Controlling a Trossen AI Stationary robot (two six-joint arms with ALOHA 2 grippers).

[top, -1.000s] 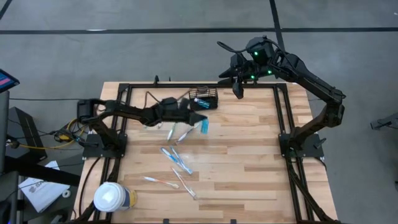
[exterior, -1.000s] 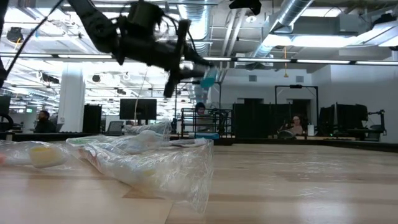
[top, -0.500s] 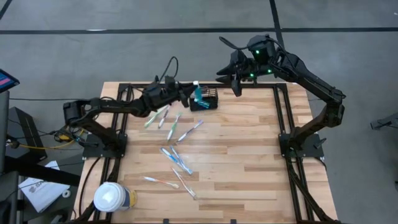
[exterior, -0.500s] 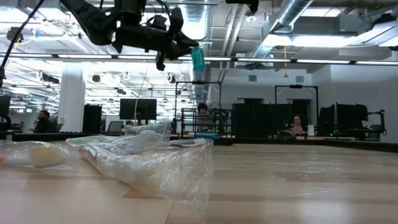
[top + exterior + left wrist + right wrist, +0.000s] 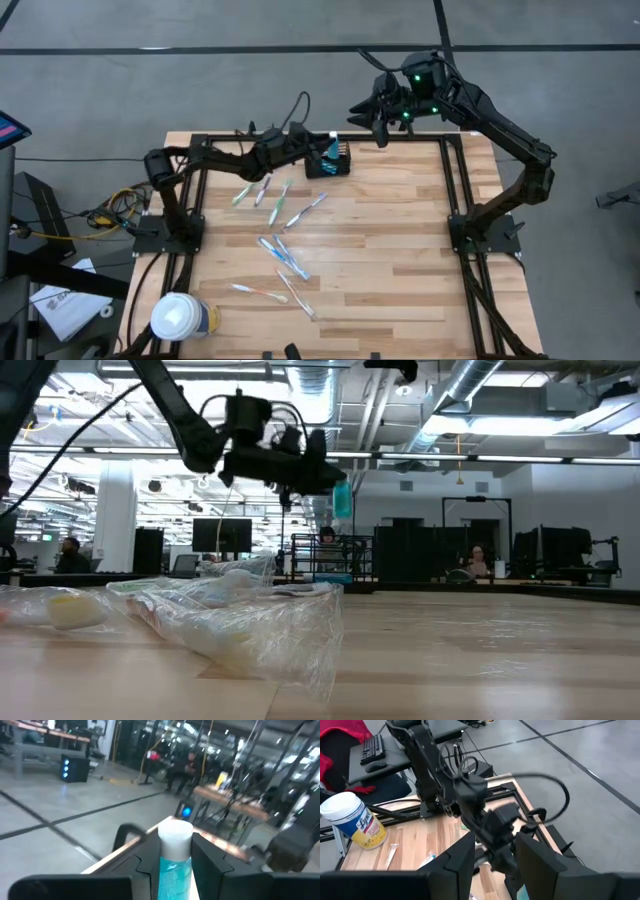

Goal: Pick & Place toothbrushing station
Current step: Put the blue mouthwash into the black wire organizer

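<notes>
My left gripper (image 5: 318, 152) is shut on a teal toothpaste tube (image 5: 329, 148) with a white cap and holds it right over the black mesh basket (image 5: 334, 168) at the table's far edge. The low view shows the tube (image 5: 343, 502) below that gripper (image 5: 322, 475). Several toothbrushes (image 5: 270, 190) lie flat on the wood left of and nearer than the basket. My right gripper (image 5: 380, 128) hovers high over the far edge, right of the basket. It is open (image 5: 492, 865), with nothing between its fingers. My left gripper pinches the tube's teal body (image 5: 174, 870), just under the white cap (image 5: 175, 836), between its two fingers (image 5: 145, 872). The fingers lie level and come from the table's left. The tube stands roughly upright, with its lower part hanging below them, clear of the basket.
More toothbrushes (image 5: 285, 258) lie near the table's middle and toward the near left (image 5: 258, 292). A white-lidded cup (image 5: 180, 318) stands at the near left corner. Crinkled clear wrappers (image 5: 235, 615) fill the low view's foreground. The table's right half is bare wood (image 5: 400, 250).
My left gripper has carried the tube from over the loose toothbrushes toward the far edge, then a little right, to above the basket. Its wrist has rolled, turning the tube from slanted to roughly upright. It has stayed shut on the tube.
</notes>
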